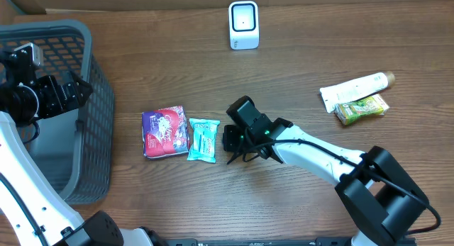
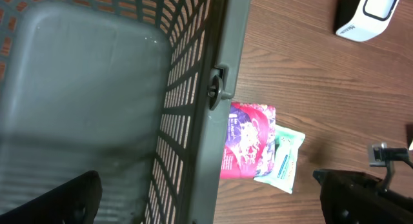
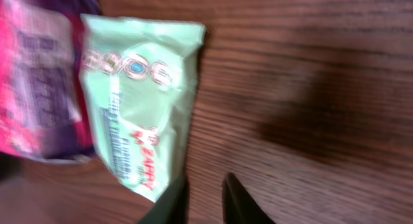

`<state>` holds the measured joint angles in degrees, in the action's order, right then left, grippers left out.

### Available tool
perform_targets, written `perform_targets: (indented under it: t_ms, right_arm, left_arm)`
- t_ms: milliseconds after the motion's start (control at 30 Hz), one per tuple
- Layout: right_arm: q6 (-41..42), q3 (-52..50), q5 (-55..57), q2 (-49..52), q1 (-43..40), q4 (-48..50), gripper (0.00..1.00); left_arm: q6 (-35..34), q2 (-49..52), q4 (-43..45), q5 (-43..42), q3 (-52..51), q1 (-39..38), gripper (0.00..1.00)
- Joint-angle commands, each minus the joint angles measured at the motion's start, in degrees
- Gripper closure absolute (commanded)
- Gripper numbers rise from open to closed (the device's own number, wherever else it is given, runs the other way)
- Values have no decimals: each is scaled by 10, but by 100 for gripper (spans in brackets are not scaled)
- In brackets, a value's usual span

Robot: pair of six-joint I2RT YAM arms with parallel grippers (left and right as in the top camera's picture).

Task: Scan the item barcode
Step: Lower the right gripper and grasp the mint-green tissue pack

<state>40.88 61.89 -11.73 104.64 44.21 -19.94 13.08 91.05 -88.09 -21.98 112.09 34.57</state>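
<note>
A mint-green packet lies flat on the wooden table beside a pink and purple packet. My right gripper is low over the table just right of the mint packet. In the right wrist view the mint packet fills the left side. My right gripper stands open by a narrow gap at the packet's lower corner, with only bare wood between its fingers. The white scanner stands upright at the table's back edge. My left gripper hangs wide open over the basket's rim, holding nothing.
A grey mesh basket fills the left side of the table. At the right, a white tube and a small green packet lie together. The scanner and both packets also show in the left wrist view.
</note>
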Motion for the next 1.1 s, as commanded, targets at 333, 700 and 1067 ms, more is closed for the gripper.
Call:
perform_targets:
  t_ms: [333, 700, 1067]
  right_arm:
    - [-112, 61, 150, -12, 65, -16, 19]
    - [-105, 115, 156, 70, 78, -8, 22]
    - [-50, 148, 155, 110, 78, -54, 34]
  left_arm:
    - [2, 3, 1, 1, 1, -1, 0]
    - [2, 3, 1, 1, 1, -1, 0]
    - [2, 3, 1, 1, 1, -1, 0]
